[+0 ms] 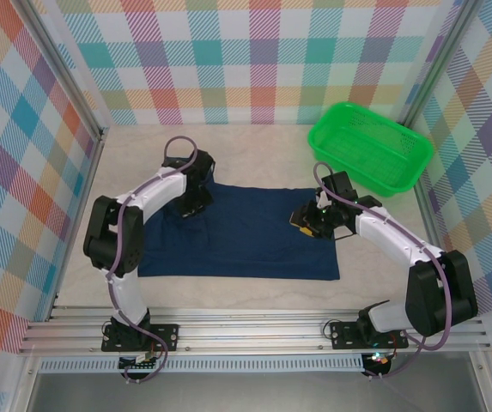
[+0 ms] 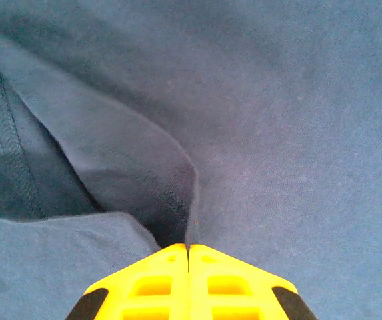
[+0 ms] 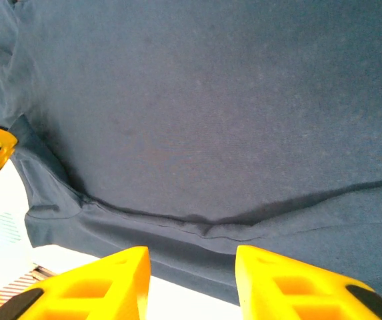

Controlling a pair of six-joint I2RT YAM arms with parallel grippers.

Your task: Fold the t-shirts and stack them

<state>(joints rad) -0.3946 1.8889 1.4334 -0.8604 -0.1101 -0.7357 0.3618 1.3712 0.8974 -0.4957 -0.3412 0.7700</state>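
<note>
T-shirt, dark blue, lies folded in half on the table, near the green basket and on the arms' side of it. The left gripper sits on the shirt side far from the basket. Its jaws are shut tight, and a ridge of cloth runs right into the tips, so it looks to be pinching the shirt. The right gripper hangs over the shirt edge closest to the basket, jaws partly open, holding nothing. I think the first fold is already made. Next, the left jaws should open and let go of the cloth.
</note>
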